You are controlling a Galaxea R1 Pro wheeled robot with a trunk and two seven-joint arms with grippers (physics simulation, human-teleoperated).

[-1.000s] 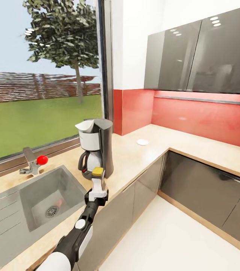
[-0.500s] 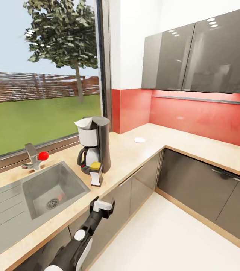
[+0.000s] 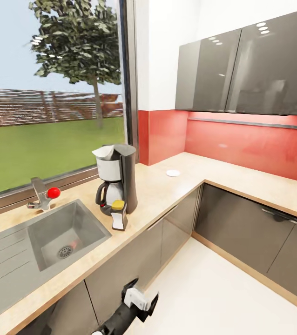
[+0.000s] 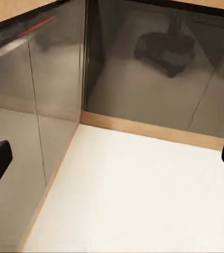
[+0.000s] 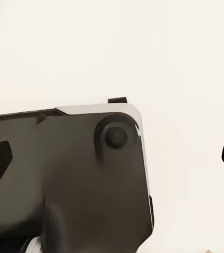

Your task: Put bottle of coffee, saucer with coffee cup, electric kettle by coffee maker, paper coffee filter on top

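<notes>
Head view: small dark brown bottle of coffee with yellow cap [image 3: 118, 216] stands on the pale beige wood-look tabletop [image 3: 167, 195], just beside the tall dark grey coffee maker with white carafe [image 3: 116, 179]; that step looks done. Small white round saucer [image 3: 172, 173] sits well apart toward the corner, needs moving. Cup, kettle left. Left claw [image 3: 141, 300] low by the grey cabinets, spread open, empty. Right claw [image 5: 112, 158]: tips wide apart, empty.
</notes>
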